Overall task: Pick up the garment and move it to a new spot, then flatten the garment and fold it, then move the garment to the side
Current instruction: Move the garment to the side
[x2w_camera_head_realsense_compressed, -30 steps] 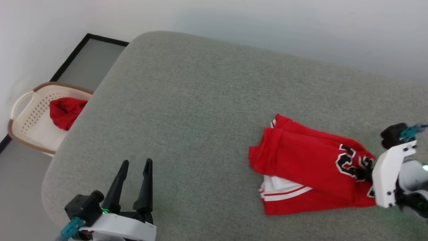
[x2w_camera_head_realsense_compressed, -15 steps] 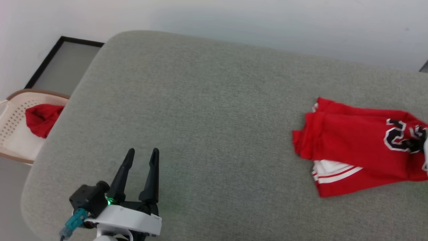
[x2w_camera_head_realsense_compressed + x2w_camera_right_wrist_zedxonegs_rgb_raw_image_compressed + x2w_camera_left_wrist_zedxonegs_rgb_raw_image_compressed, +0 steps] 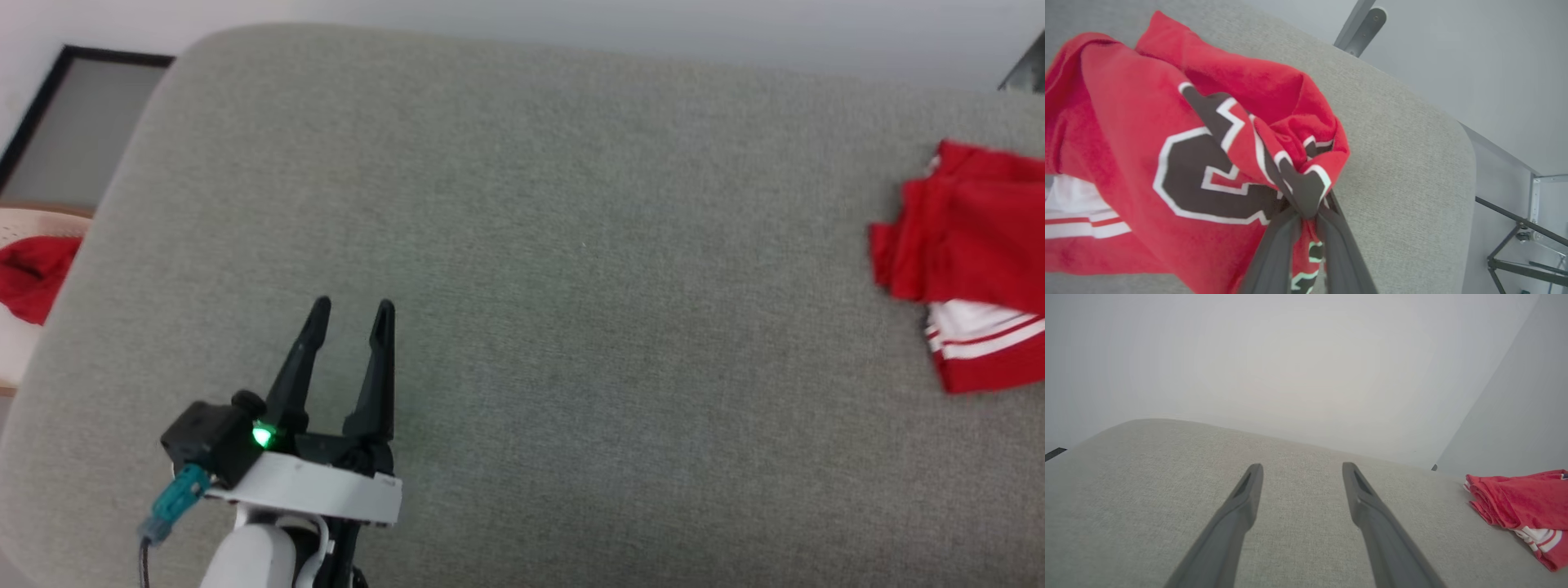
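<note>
1. My left hand [image 3: 353, 306] is nearest, well above the near left part of the grey cushion [image 3: 571, 286]. It stands spread wide apart with nothing in it.
2. My right hand [image 3: 1308, 214] is clamped tight on the garment [image 3: 1126, 122]. It pinches a bunched fold right at the black, white-edged number, and the cloth puckers around the pinch.
3. The rest of the garment [image 3: 971, 245] lies on the cushion toward its right end, well apart from the left hand. Red folds sit over a white part with red stripes. The head view cuts it off at the right edge.
4. Past the cushion's left edge, a beige basket [image 3: 20, 351] holds a red cloth bundle [image 3: 28, 273].
5. Farthest back is a plain pale wall [image 3: 1290, 355].
</note>
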Controlling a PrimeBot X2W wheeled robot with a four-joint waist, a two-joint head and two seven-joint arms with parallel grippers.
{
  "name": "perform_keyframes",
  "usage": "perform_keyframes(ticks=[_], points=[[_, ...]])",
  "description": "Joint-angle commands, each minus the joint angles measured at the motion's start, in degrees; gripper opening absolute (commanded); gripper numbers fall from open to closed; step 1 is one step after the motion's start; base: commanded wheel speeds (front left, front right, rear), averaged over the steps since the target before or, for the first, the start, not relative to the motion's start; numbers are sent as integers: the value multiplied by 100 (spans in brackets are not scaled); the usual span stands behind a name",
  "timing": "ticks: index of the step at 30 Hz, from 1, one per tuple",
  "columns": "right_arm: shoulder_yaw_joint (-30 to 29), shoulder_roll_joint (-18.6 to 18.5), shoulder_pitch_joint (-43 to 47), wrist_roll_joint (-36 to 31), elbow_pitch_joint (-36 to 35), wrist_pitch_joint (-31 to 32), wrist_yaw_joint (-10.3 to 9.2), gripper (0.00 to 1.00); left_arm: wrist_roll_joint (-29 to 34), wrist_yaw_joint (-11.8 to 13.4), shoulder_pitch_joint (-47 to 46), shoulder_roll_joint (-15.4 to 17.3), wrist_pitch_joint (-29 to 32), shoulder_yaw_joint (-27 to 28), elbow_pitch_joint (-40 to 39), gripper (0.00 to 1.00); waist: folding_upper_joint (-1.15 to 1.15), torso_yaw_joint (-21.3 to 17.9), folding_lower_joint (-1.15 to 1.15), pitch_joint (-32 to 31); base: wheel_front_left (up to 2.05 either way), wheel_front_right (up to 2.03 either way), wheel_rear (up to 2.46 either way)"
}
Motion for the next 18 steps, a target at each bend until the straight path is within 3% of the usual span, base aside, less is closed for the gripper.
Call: perform_keyframes(ticks=[1, 18], points=[[34, -98, -154, -88, 46, -80, -9, 0, 36, -17, -89, -28, 3, 3, -41, 100, 0, -147, 0, 225, 0, 0, 0], [797, -1164, -1295, -1155, 517, -667, -9, 0, 160, -17, -614, -109, 3, -180, -204, 100, 0, -248, 0, 969, 0, 0, 0]])
